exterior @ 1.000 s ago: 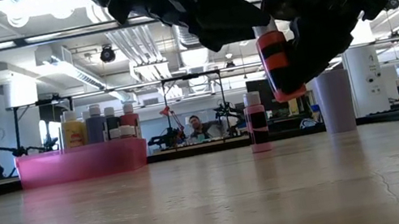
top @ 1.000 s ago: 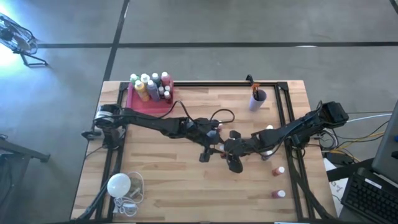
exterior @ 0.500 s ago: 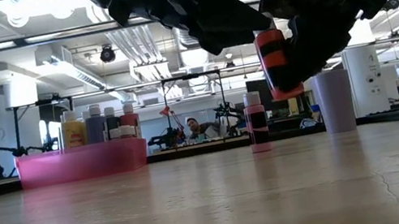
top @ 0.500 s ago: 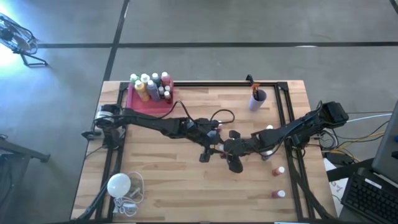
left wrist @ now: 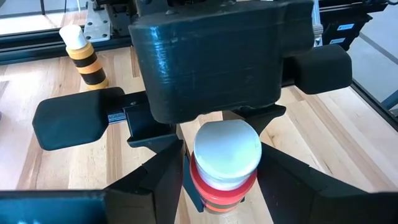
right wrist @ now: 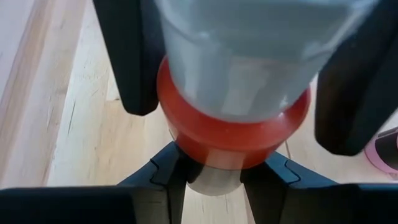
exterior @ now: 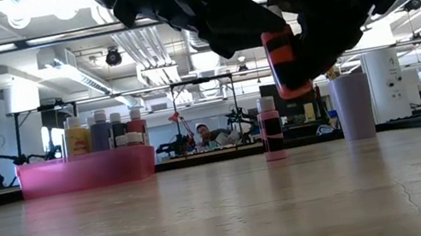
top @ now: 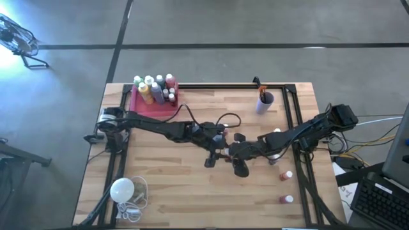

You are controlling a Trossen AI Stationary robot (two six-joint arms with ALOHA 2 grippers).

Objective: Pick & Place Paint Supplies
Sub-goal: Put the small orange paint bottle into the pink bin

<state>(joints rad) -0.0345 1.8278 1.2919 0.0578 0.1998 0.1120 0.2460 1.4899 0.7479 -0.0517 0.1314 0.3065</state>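
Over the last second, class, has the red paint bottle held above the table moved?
Yes. In the low view the red paint bottle has risen and shifted slightly left, judged against the pink bottle standing on the table behind it.

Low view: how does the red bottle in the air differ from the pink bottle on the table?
The red bottle is off the table and leans a little; the pink bottle stands upright on it. The red bottle's cap is hidden by the arms; the pink bottle's white cap shows. Both carry a dark band.
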